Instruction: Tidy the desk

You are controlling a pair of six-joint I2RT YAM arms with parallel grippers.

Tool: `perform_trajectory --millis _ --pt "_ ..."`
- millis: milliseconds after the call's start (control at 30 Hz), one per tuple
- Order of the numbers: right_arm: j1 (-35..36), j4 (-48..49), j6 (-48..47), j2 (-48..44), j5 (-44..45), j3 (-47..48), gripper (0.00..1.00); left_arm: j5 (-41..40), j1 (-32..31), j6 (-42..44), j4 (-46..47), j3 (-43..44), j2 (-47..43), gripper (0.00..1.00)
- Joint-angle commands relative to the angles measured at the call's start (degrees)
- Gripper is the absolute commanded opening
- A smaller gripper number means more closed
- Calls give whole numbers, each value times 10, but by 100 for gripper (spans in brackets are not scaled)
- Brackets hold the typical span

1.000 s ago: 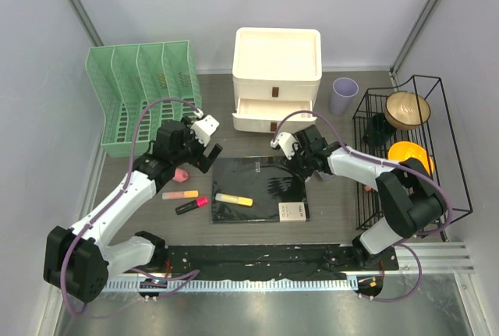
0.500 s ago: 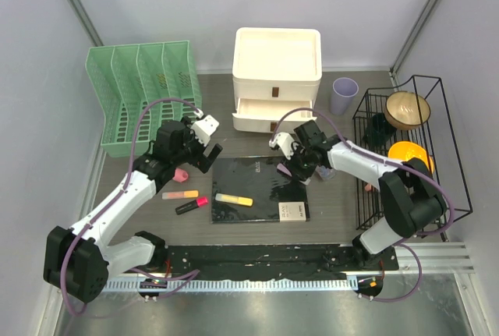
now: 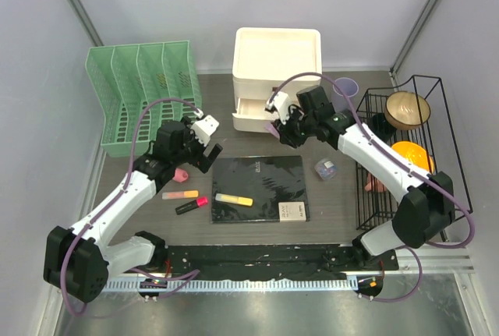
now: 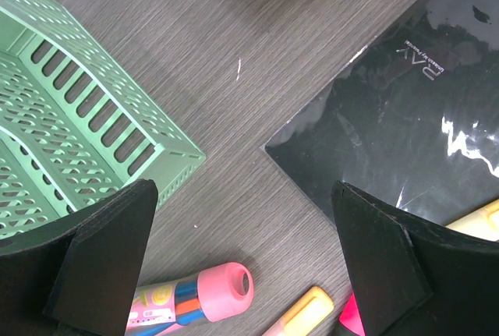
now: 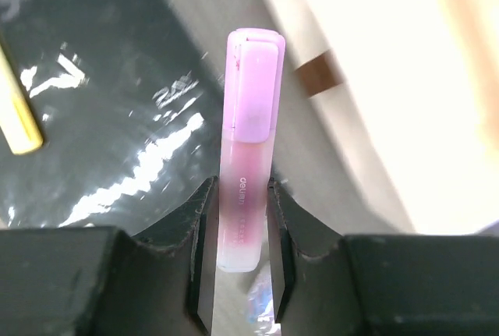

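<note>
One lilac highlighter (image 5: pixel 249 149), one notebook (image 3: pixel 261 180), one desk (image 3: pixel 333 205)

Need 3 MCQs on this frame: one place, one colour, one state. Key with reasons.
1. The yellow highlighter lies: A on the black notebook; B in the wire rack; C in the purple cup.
2. The file rack is: A white; B green; C black.
3. The right gripper is: A open, empty; B out of view; C shut on the purple highlighter.
Key: 1 A, it rests on the notebook's cover; 2 B, its slotted walls are mint green; 3 C, both fingers press its barrel.
</note>
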Motion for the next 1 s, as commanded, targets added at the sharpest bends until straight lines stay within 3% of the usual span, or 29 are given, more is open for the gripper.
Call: perform_trajectory --millis 0,300,567,967 --pt "3 -8 -12 13 40 86 1 0 2 7 26 0 -13 100" --pt "3 -10 -75 97 104 187 1 -6 2 11 25 -2 -22 100" --pt "3 -9 -181 141 127 215 3 -12 2 14 26 -4 -24 100" --pt "3 -5 -239 165 145 222 5 -16 2 17 21 -1 -23 100"
